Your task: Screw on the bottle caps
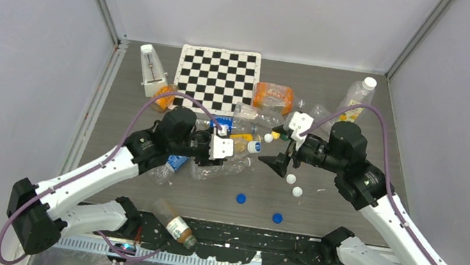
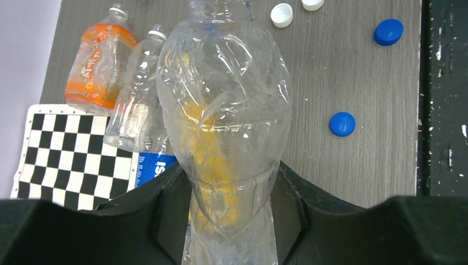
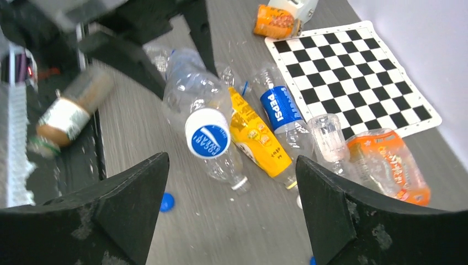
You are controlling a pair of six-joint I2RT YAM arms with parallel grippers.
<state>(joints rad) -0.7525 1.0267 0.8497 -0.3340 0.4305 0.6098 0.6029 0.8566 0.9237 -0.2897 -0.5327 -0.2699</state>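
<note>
My left gripper (image 1: 215, 152) is shut on a crumpled clear bottle (image 2: 226, 110), gripping its lower body, as the left wrist view (image 2: 229, 165) shows. That bottle points toward my right gripper and bears a white cap (image 3: 207, 138) with a blue, white-lettered top. My right gripper (image 1: 282, 159) is open and empty, a short way in front of that cap in its own view (image 3: 232, 161). Loose caps lie on the table: two blue caps (image 1: 240, 198) (image 1: 277, 217) and two white caps (image 1: 290, 179) (image 1: 297, 192). Small white and yellow caps (image 1: 271, 136) lie among the bottles.
Several bottles lie behind the grippers: a yellow-labelled bottle (image 3: 256, 135), a Pepsi bottle (image 3: 281, 107), an orange bottle (image 1: 272, 97). A checkerboard (image 1: 218, 77) lies at the back with a metronome (image 1: 152, 69) beside it. A white-capped bottle (image 1: 359, 95) stands back right. A brown bottle (image 1: 174, 223) lies at the near edge.
</note>
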